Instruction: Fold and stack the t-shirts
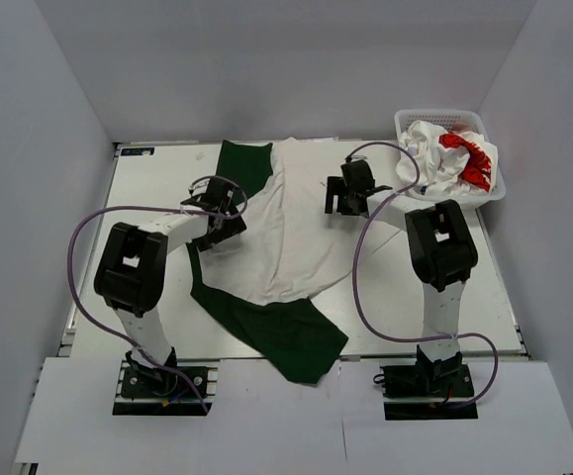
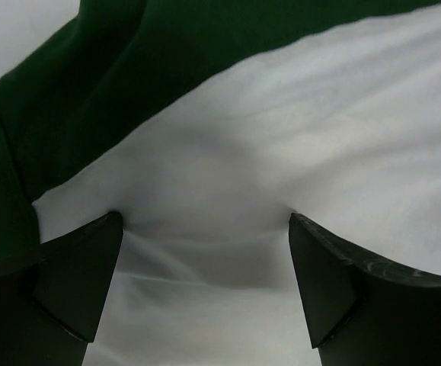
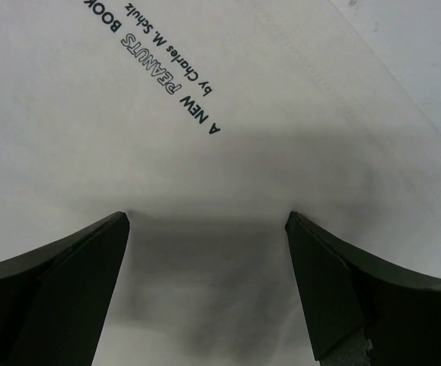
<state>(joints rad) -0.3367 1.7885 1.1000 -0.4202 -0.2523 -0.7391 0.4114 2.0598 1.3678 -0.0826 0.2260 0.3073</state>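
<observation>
On the white table (image 1: 147, 198) in front of the two arms, the large white t-shirt with dark green sleeves (image 1: 296, 228) lies spread out and unfolded. One green sleeve (image 1: 243, 163) reaches toward the far edge and the other (image 1: 291, 336) trails off toward the near edge. The left gripper (image 2: 205, 225) is low over the shirt's left side, its jaws spread wide. Its fingertips (image 2: 106, 229) appear to rest on the white cloth just beside the seam where the green begins. The right gripper (image 3: 207, 219) hangs over the shirt's right side, jaws likewise spread and pinching nothing. It casts a shadow on white cloth printed with dark lettering (image 3: 159, 69), close to a stitched hem; whether its tips touch the cloth cannot be told. At the far right corner a second t-shirt, white with red print (image 1: 459, 158), sits bunched in a white basket (image 1: 405, 121), right beside the right arm. The step in hand looks like the first grasp for the opening fold, with none of the folding or stacking done. The next move likely calls for both pairs of jaws to close on the cloth together, each taking a firm pinch. The shirt's edge can then be lifted evenly and carried across without dragging the loose sleeves into a bunch.
</observation>
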